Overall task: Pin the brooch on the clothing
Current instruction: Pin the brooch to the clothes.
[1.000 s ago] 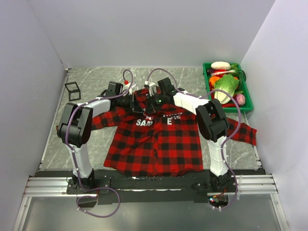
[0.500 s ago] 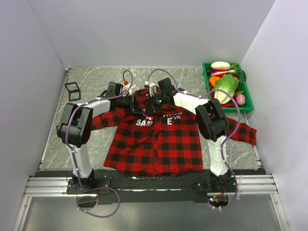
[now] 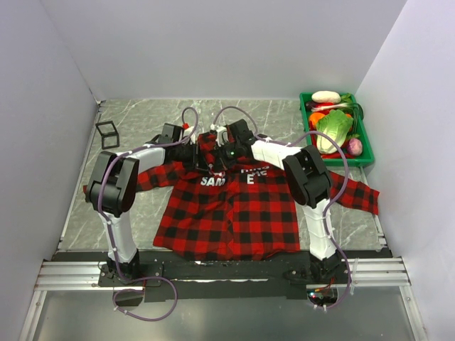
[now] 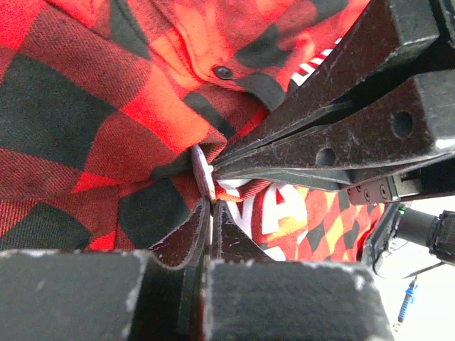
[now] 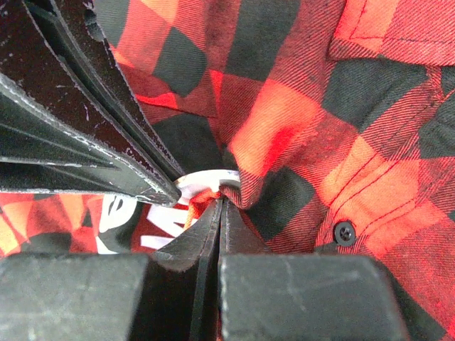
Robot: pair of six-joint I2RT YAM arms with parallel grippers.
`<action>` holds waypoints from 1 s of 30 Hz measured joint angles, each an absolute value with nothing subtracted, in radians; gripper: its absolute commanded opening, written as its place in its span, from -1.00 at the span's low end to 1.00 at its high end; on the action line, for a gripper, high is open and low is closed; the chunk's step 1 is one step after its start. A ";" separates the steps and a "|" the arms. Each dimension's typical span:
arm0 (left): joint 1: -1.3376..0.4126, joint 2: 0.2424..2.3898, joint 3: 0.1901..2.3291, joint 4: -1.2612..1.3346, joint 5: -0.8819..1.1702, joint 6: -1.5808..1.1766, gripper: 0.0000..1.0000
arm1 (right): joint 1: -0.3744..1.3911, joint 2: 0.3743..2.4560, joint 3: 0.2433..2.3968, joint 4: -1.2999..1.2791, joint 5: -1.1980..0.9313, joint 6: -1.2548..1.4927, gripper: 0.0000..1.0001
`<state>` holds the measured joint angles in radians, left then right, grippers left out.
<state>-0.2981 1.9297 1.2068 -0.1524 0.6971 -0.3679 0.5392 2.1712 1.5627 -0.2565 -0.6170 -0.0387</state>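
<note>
The red-and-black plaid shirt (image 3: 227, 206) lies flat on the table, collar at the far side. Both grippers meet over its upper chest by the white letters. My left gripper (image 4: 210, 204) is shut on the lower edge of the brooch (image 4: 202, 169), a small pale disc seen edge-on against a bunched fold of cloth. My right gripper (image 5: 222, 201) is shut on that fold of the shirt (image 5: 298, 142), right beside the brooch (image 5: 206, 180). In the top view the left gripper (image 3: 205, 158) and the right gripper (image 3: 225, 154) almost touch, and the brooch is hidden between them.
A small black wire-frame cube (image 3: 106, 133) stands at the far left of the table. A green tray (image 3: 362, 146) of toy vegetables sits at the far right. The shirt's sleeves spread out to both sides behind the arms.
The right wrist has shifted a little to the left, its gripper still next to the left gripper above the letters. The shirt and the left arm have hardly moved.
</note>
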 measured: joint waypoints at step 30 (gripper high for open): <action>-0.327 1.964 1.200 -0.093 0.709 -0.439 -0.98 | 0.541 2.197 1.565 -0.249 -0.587 -0.031 -1.00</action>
<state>-0.3271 1.9644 1.2003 -0.0925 0.7090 -0.4393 0.5407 2.1967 1.5654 -0.2485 -0.5869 -0.0307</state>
